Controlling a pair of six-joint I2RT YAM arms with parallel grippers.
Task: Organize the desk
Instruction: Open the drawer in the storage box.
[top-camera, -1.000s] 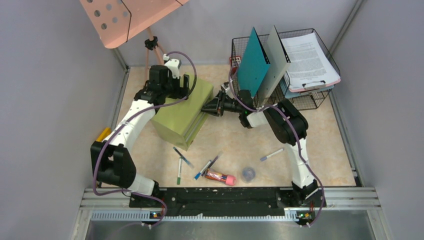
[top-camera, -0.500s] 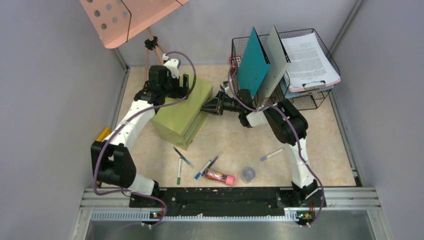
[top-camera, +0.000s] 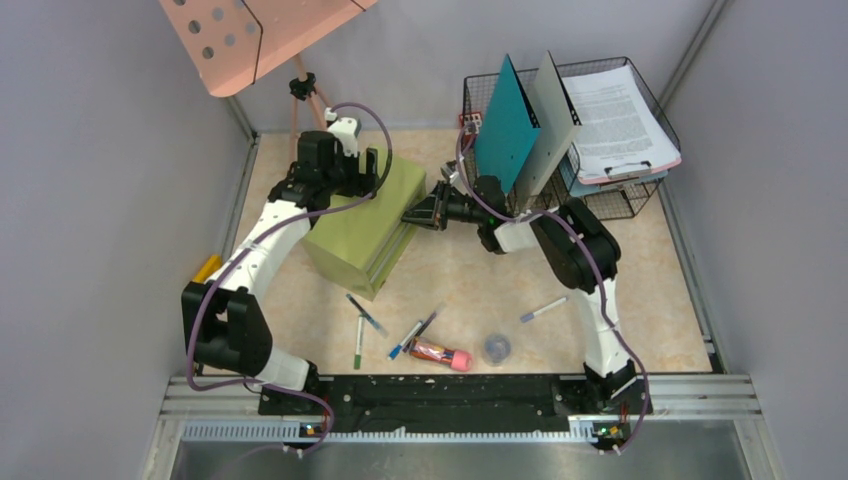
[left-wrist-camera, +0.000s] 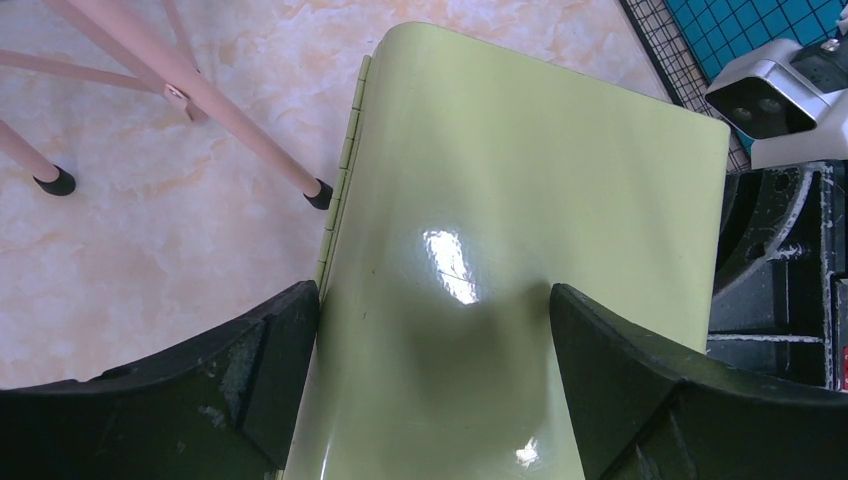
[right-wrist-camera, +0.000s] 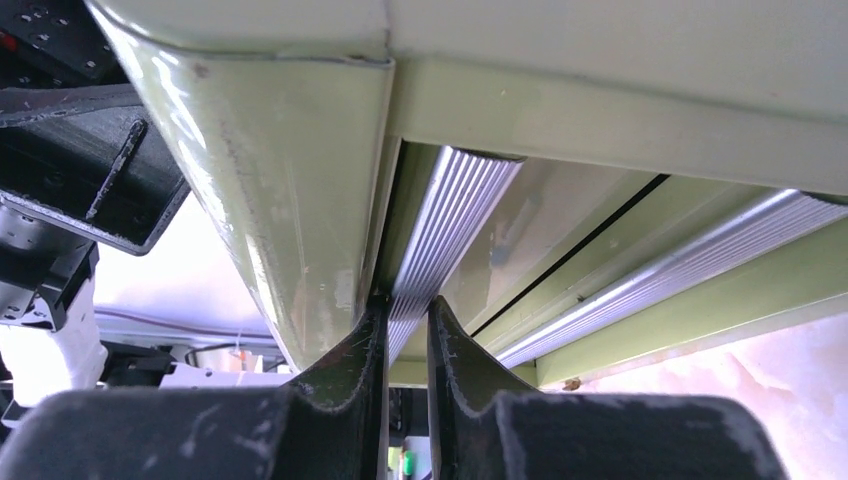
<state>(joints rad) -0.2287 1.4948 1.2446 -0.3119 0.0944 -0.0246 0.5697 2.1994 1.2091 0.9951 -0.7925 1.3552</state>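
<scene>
The desk (top-camera: 470, 280) is a beige marble-patterned tabletop. An olive-green drawer box (top-camera: 360, 225) stands on it at the back left. My left gripper (top-camera: 365, 170) is open over the box's top (left-wrist-camera: 520, 200), its fingers (left-wrist-camera: 250, 370) spread wide, one at the hinged edge. My right gripper (top-camera: 412, 215) is at the box's front, shut on the ribbed silver handle (right-wrist-camera: 450, 230) of the top drawer. Several pens (top-camera: 366, 313) lie loose in front of the box, with another pen (top-camera: 543, 309) further right.
A red and pink item (top-camera: 440, 352) and a small grey round cap (top-camera: 497, 347) lie near the front rail. A wire basket (top-camera: 610, 200) at the back right holds a teal folder (top-camera: 505, 125) and papers (top-camera: 620, 120). A pink stand's legs (left-wrist-camera: 200, 95) are behind the box.
The right arm's elbow has shifted slightly while its gripper stays at the drawer front. The left arm and the box have not visibly moved.
</scene>
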